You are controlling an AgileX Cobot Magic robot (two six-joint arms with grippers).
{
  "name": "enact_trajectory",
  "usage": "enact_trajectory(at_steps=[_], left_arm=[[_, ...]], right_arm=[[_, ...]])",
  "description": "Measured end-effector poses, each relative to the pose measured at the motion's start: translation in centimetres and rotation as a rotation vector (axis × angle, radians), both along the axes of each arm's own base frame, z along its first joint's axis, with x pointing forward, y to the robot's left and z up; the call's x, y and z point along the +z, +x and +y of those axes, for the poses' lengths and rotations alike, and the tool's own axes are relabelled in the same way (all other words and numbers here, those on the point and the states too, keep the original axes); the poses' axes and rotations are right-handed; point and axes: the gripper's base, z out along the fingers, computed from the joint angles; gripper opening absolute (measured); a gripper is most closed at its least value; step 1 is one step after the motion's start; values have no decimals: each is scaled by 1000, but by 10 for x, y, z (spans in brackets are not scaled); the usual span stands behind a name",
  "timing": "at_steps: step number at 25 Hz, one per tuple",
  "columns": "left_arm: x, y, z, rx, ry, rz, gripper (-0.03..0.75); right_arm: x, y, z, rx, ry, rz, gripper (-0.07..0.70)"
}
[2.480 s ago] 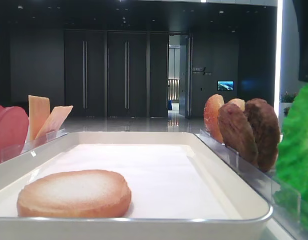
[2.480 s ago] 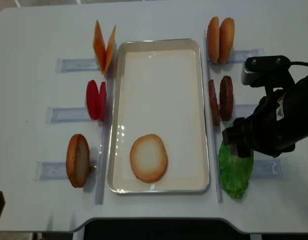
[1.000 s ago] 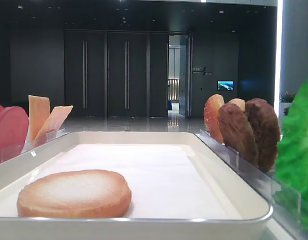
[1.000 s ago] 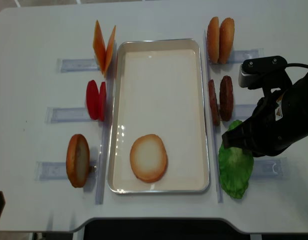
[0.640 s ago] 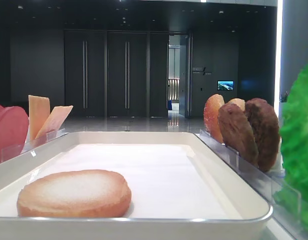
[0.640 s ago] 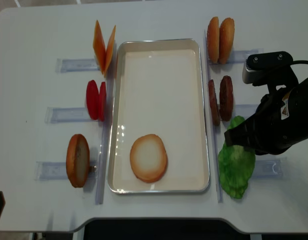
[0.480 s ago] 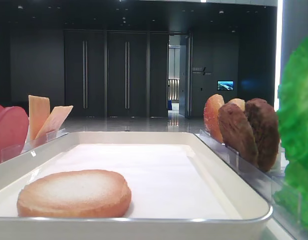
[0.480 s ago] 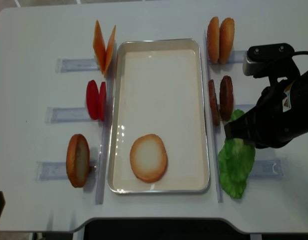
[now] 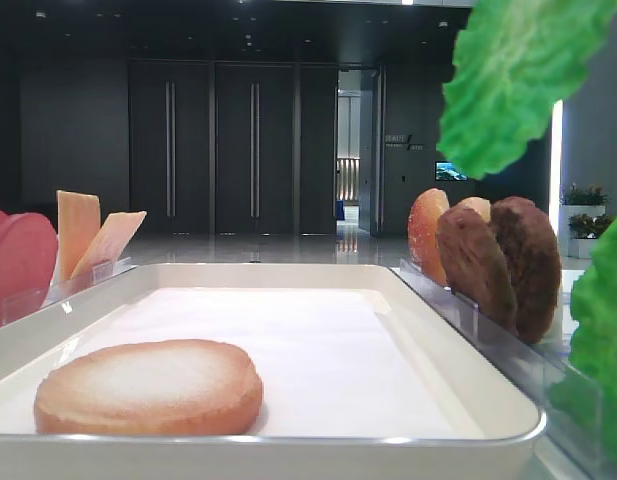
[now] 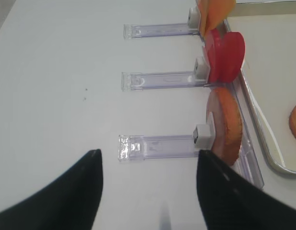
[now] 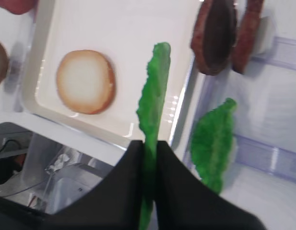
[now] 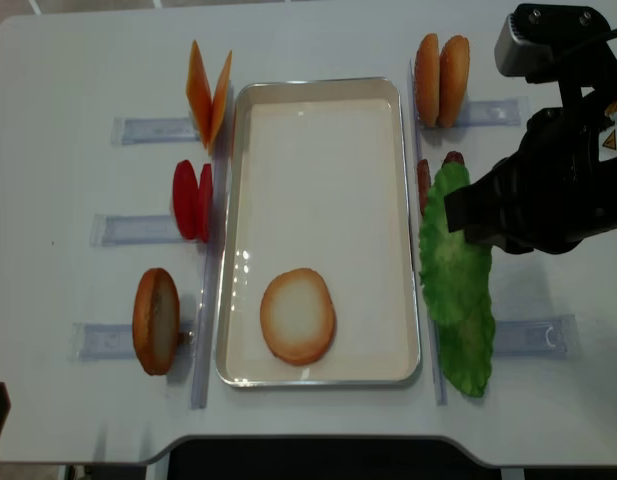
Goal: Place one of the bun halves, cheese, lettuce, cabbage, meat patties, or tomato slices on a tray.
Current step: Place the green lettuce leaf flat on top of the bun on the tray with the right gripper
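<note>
Lettuce leaf lifted beside the tray

My left fingers (image 10: pixel 148 191) gape over bare table (image 10: pixel 56 96); one bun half (image 12: pixel 298 316) lies on the tray (image 12: pixel 318 110), its far end free. My right fingers (image 11: pixel 148 158) clench the lettuce (image 11: pixel 154 96) edge-on, above the tray's right rim; the overhead view shows it flat.

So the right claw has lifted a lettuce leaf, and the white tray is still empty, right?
Not empty: a bun half already lies in the tray, as the overhead view shows. The right claw does hold a lettuce leaf up.
</note>
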Motion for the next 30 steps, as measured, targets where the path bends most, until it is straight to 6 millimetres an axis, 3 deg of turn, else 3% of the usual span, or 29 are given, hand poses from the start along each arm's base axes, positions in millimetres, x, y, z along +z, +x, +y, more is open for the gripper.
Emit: enact_trajectory(at_steps=[9,17,24,30], left_arm=[[0,0,0,0,0,0,471],[0,0,0,0,0,0,471],[0,0,0,0,0,0,471],[0,0,0,0,0,0,471]], right_arm=[[14,-12,22,175,262,41,38],[21,-9,33,215,399,5,38],[15,3,51,267,516,38,38],[2,10,61,300,512,58,37]])
